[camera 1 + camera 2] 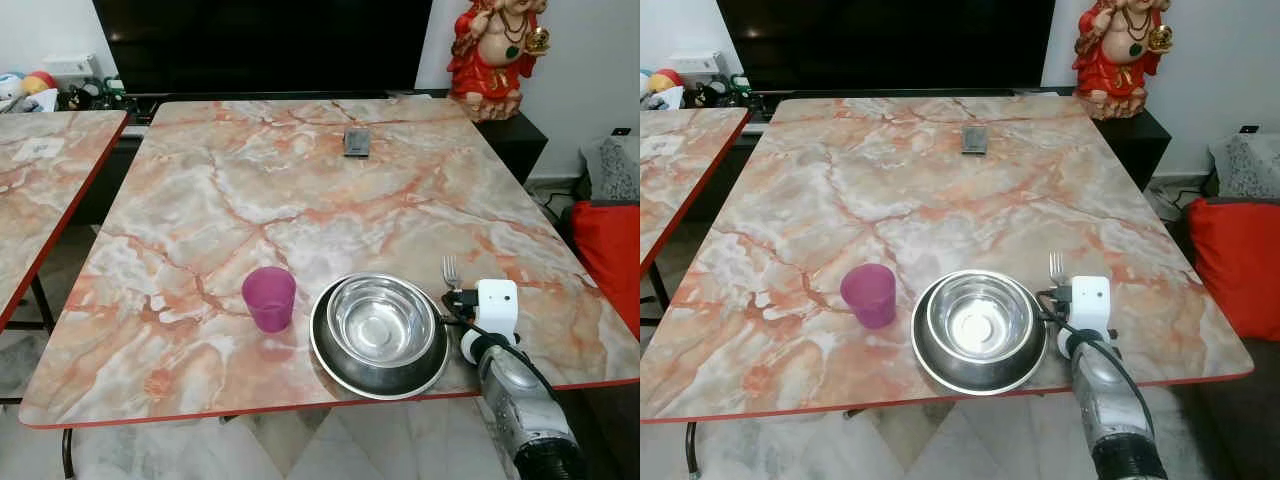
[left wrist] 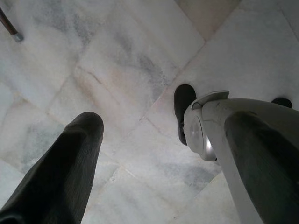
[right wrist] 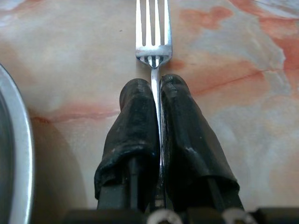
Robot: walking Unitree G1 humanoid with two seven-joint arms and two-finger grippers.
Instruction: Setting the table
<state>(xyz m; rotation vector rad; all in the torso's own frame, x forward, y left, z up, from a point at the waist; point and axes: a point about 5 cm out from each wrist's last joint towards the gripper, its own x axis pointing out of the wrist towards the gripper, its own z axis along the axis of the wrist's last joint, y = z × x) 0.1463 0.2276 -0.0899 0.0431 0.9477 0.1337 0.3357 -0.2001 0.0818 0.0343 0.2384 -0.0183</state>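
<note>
A broad marble-patterned surface (image 1: 300, 200) in pink and orange with a red edge takes up most of the head views, and a second surface (image 1: 40, 180) of the same pattern stands to its left. Behind them are a dark screen (image 1: 260, 40) and a red figurine (image 1: 495, 55) on a low black cabinet; a red cushion (image 1: 610, 255) lies off to the right.

Near the front edge sits a dark round plate (image 1: 380, 375) with a steel bowl (image 1: 382, 320) nested inside it. Just left of the plate stands a pink cup (image 1: 269, 298), upright. A small dark flat object (image 1: 357, 141) lies far back on the surface, well apart from the rest.

The right arm reaches over the front right corner, and its right claw (image 3: 156, 88) is closed on the handle of a fork (image 3: 153, 32), the two black fingers (image 3: 135, 121) pressed against either side of it. The fork lies just right of the plate, tines pointing away from the robot.

The left claw (image 2: 154, 154) hangs over the pale tiled floor (image 2: 117, 60), its fingers spread wide apart.
</note>
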